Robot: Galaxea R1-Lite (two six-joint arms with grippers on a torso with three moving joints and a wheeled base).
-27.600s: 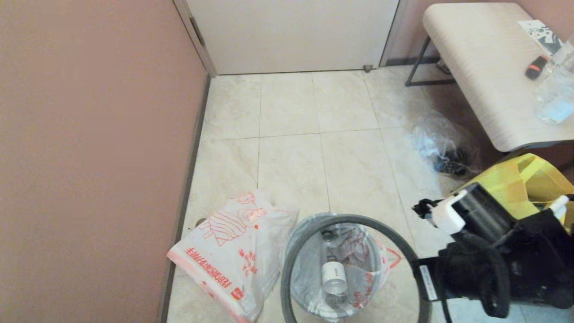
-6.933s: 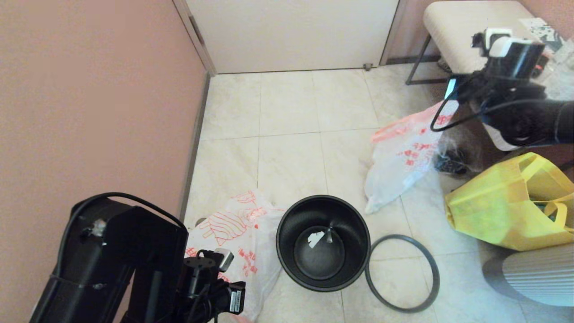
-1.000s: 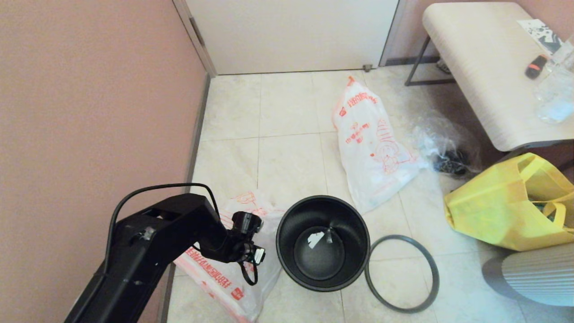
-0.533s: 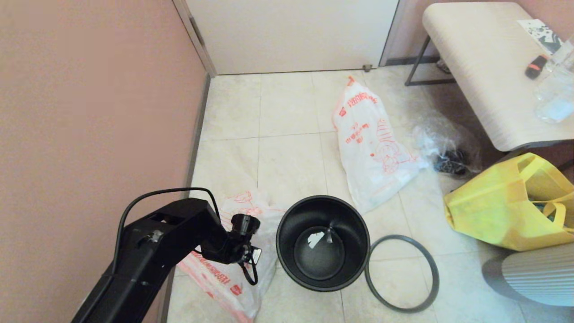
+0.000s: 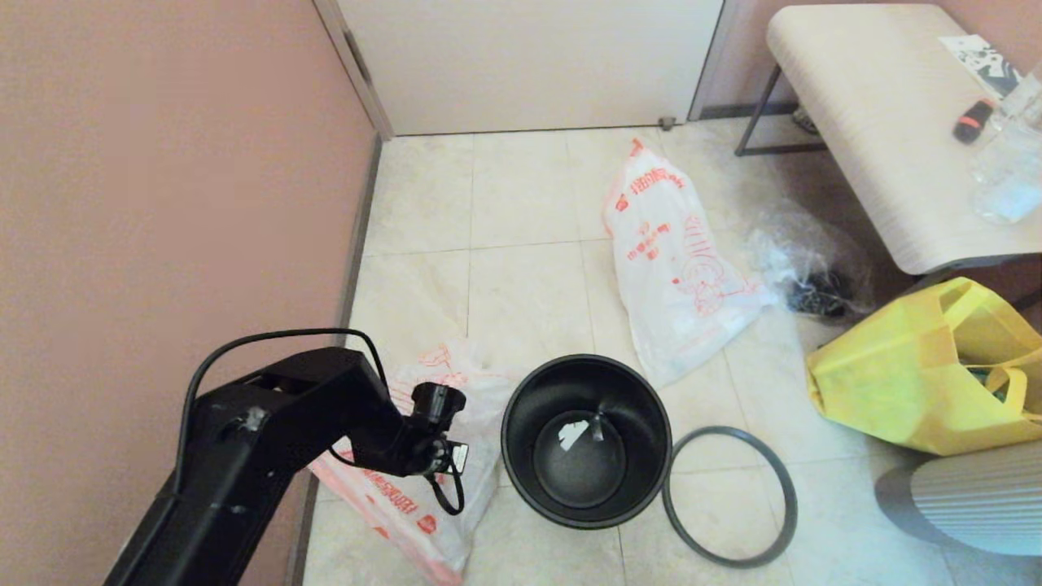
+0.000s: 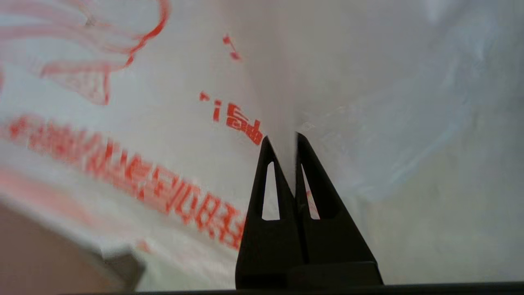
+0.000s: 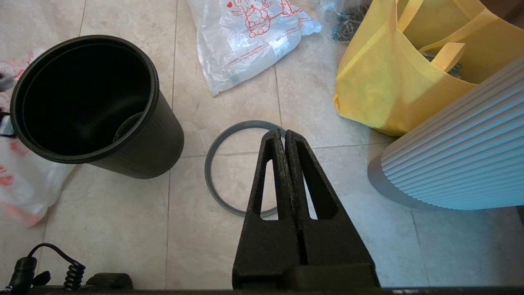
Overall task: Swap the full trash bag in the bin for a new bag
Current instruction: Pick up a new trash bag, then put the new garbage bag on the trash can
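Beside bin point(image 5: 586, 443) — left tool point(image 6: 281, 137) pinching new bag point(image 6: 163, 123) fold; right tool point(image 7: 284, 133) closed.

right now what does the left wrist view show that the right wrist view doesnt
Only the left wrist view shows the left gripper pinched shut on a fold of the new bag. Only the right wrist view shows the right gripper shut on nothing above the hoop rim, the bin, the full trash bag and the yellow tote. Both show the new bag and tiled floor.
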